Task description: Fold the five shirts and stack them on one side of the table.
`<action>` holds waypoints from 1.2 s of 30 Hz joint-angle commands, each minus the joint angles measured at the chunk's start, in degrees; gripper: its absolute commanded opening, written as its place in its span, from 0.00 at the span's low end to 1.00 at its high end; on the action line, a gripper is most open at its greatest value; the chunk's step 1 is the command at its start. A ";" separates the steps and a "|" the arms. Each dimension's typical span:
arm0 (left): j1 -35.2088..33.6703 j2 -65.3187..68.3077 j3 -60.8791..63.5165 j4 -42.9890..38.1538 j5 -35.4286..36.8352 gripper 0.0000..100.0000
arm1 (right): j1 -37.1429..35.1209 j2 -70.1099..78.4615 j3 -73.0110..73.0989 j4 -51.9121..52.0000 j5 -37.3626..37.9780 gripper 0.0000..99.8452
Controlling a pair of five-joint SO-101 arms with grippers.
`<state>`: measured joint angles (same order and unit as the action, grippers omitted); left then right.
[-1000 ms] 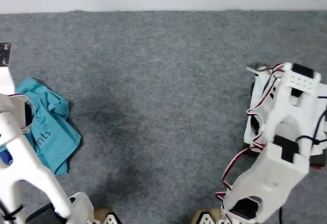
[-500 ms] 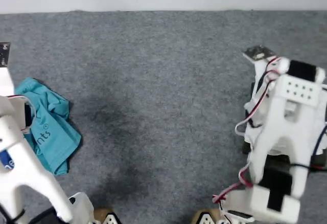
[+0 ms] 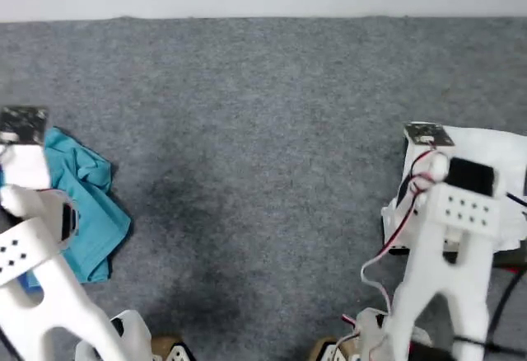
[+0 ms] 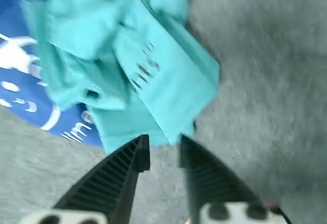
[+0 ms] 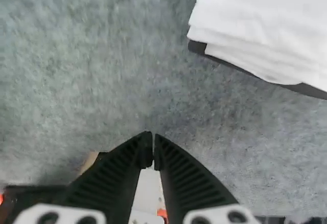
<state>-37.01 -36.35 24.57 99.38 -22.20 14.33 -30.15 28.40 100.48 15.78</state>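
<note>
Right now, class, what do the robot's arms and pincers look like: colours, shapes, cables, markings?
The left arm and right arm are chunky white plastic shells with black motor blocks and a patch of small holes. Red, white and black wires loop along the right arm. The left pincer and right pincer each have two black ribbed tapering fingers.

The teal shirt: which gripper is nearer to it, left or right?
Left. The left gripper, slightly open, is at the edge of the teal shirt. The right gripper, shut, is across the table, beside the folded white shirt.
</note>
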 commanded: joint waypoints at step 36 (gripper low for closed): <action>13.10 33.14 -10.51 -18.55 6.95 0.01 | 0.04 -18.07 2.90 2.42 -0.70 0.01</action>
<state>-26.37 -3.03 22.55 76.00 -18.42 14.42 -47.21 31.82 100.48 15.69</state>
